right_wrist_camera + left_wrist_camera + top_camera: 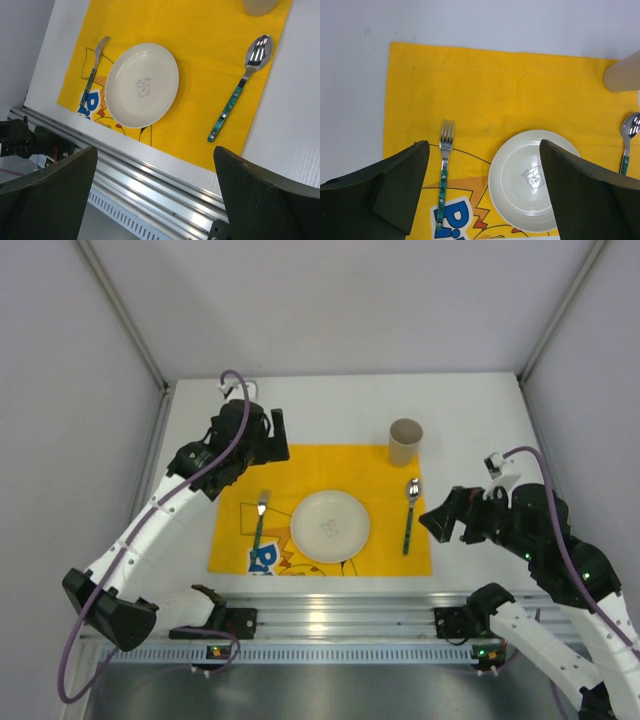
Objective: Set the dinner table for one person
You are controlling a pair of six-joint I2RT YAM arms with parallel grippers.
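The left gripper hung with its dark fingers spread wide and nothing between them, poised over the far left part of the yellow cartoon-printed cloth mat. The right gripper was just as wide apart and just as empty, hovering off the mat's right edge, beside the near end of the spoon. Under both lay the dinner table, a plain white flat top running from the arm bases to the back wall, its ribbed aluminium rail along the near edge.

The mat sat in the middle of that top. At its centre lay a round, shallow white plate, glossy, showing only a small printed figure in its well. Just left of it lay a fork, steel tines pointing away, with a mottled green handle. To the right, apart from the plate, the spoon matched it, shiny bowl pointing away. A tan cup stood upright on the mat's far right corner; its inside was in shadow
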